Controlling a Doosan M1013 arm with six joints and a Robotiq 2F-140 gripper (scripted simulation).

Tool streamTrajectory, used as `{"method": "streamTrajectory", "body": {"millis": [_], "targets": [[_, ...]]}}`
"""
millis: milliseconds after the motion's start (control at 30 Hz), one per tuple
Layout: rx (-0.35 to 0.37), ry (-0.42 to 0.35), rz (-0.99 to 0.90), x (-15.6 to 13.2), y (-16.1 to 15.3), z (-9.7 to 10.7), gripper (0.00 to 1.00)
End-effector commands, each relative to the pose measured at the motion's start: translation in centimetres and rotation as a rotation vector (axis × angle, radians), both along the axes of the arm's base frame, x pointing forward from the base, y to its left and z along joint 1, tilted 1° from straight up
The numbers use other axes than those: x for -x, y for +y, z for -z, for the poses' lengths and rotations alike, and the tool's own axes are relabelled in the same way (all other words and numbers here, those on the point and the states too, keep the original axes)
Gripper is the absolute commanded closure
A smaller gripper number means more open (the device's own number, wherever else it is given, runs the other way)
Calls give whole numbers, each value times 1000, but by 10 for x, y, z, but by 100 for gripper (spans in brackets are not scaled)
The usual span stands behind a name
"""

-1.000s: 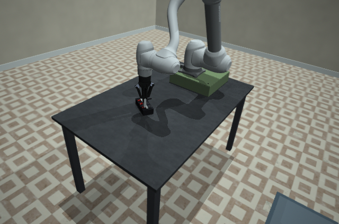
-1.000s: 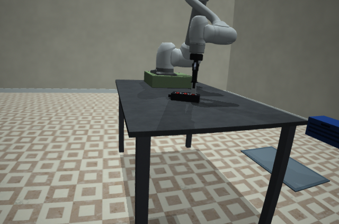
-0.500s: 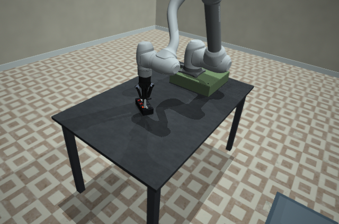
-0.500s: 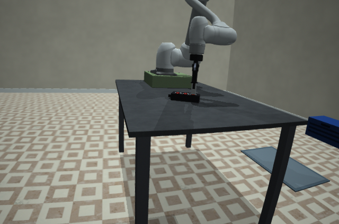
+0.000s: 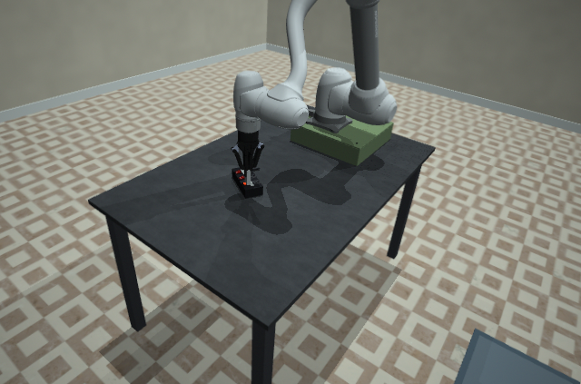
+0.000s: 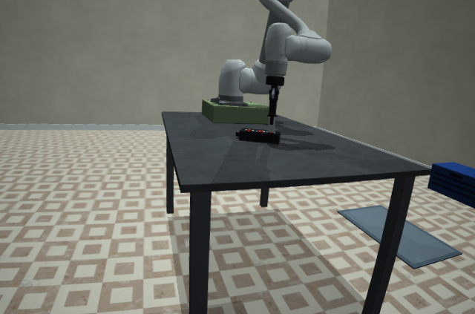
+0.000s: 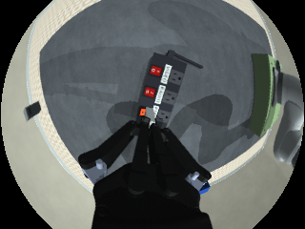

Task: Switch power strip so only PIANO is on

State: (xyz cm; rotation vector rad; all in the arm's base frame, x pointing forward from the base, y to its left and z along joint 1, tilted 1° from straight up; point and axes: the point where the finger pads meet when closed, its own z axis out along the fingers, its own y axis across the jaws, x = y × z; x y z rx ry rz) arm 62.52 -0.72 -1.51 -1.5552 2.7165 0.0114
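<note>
1. Near the middle of the tabletop, a little toward the arm's green base block, the power strip lies flat with its switch face up.
2. From my wrist view the strip's long axis runs straight away from the jaws, so the three red switches I can make out line up one behind another along my line of sight.
3. My gripper points straight down over the near end of the strip; the nearest switch sits right at the fingertips, just to one side of them.
4. Whether the tips touch that switch or hover just above it, I cannot tell; the side view is too small to settle it.
5. The jaws are fully together with nothing between them, which I judge suits poking a rocker with the joined tips.
6. I cannot read any labels, so I cannot say which switch is the PIANO one.
7. My judgement: the coming move turns on a small sideways correction onto the chosen rocker, then a short downward press.
</note>
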Motion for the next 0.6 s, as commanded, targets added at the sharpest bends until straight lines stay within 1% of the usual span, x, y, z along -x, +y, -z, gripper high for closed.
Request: {"method": "streamTrajectory", "body": {"millis": [0, 100, 400, 567], "targets": [[0, -1, 5, 0, 1, -1, 100], [0, -1, 5, 0, 1, -3, 100], [0, -1, 5, 1, 1, -30, 100], [0, -1, 5, 1, 1, -38, 100]]}}
